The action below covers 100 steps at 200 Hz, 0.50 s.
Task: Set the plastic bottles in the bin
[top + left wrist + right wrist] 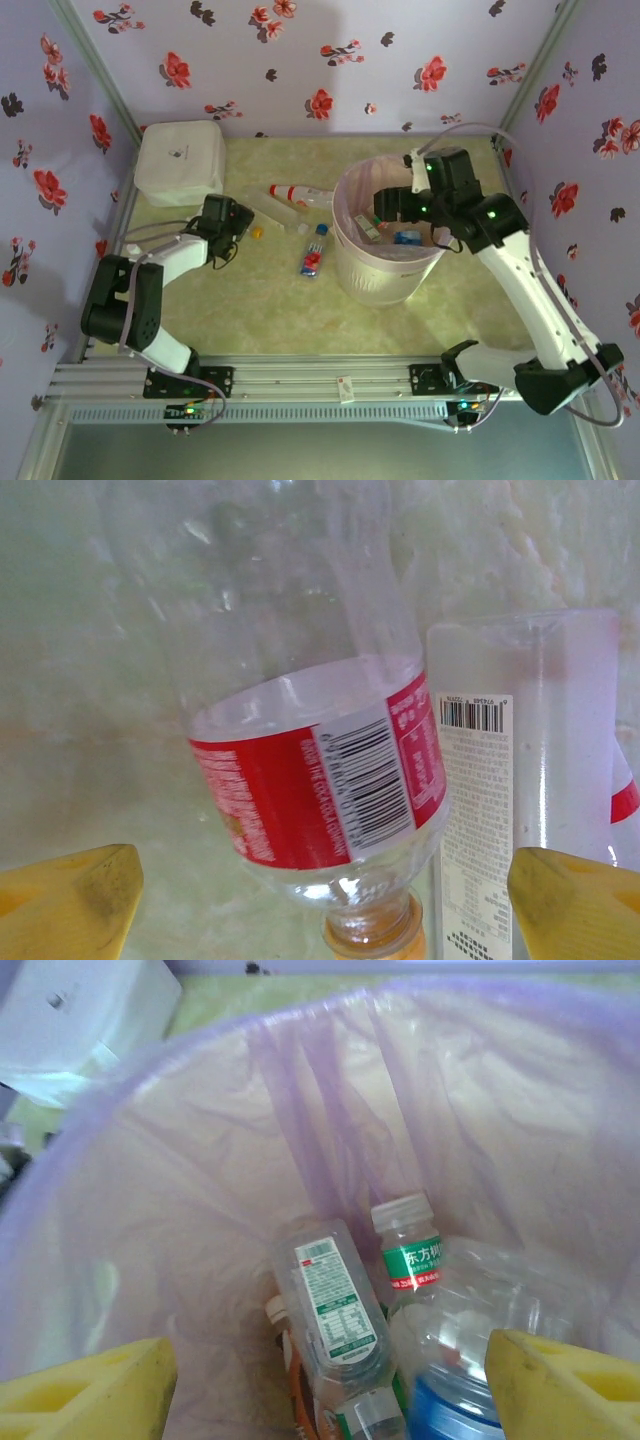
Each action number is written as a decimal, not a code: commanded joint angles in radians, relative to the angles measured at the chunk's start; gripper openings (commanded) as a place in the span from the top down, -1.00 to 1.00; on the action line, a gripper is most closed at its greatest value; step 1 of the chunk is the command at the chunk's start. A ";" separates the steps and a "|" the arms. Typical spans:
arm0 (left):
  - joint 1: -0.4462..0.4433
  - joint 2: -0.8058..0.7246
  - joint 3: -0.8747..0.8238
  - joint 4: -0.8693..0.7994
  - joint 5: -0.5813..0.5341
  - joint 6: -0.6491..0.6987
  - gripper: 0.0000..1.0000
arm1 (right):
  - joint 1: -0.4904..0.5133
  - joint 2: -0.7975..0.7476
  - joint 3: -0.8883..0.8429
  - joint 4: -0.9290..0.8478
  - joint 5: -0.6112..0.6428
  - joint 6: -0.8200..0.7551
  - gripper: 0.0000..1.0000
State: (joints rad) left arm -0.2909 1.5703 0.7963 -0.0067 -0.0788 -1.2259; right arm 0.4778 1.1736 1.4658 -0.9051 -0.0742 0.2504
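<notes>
Top external, right gripper (388,208) above bin (375,285) rim, jaws spread

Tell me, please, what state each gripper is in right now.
Left gripper: open around the red-labelled bottle, not gripping it.
Right gripper: open, empty, above the bin.

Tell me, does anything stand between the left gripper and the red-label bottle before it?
Nothing visible does. The left gripper is open, with the red-label bottle straight ahead. A second clear bottle lies beside it, near one finger.
</notes>
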 commanded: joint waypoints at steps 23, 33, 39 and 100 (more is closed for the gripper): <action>-0.010 0.067 0.056 0.043 -0.020 0.000 -0.87 | 0.000 -0.057 0.017 -0.072 -0.004 -0.008 -0.60; -0.010 0.082 0.063 0.047 -0.021 0.000 -0.85 | -0.001 -0.068 0.011 -0.071 -0.003 -0.004 -0.59; -0.011 0.089 0.066 0.050 -0.021 0.001 -0.85 | 0.000 -0.076 0.009 -0.071 0.001 -0.003 -0.59; -0.008 0.140 0.032 0.128 -0.022 -0.048 -0.52 | -0.006 -0.181 0.016 -0.038 0.140 0.018 -0.55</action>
State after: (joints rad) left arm -0.2966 1.6859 0.8379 0.0711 -0.0788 -1.2476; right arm 0.4774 1.0466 1.4715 -0.9592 -0.0521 0.2478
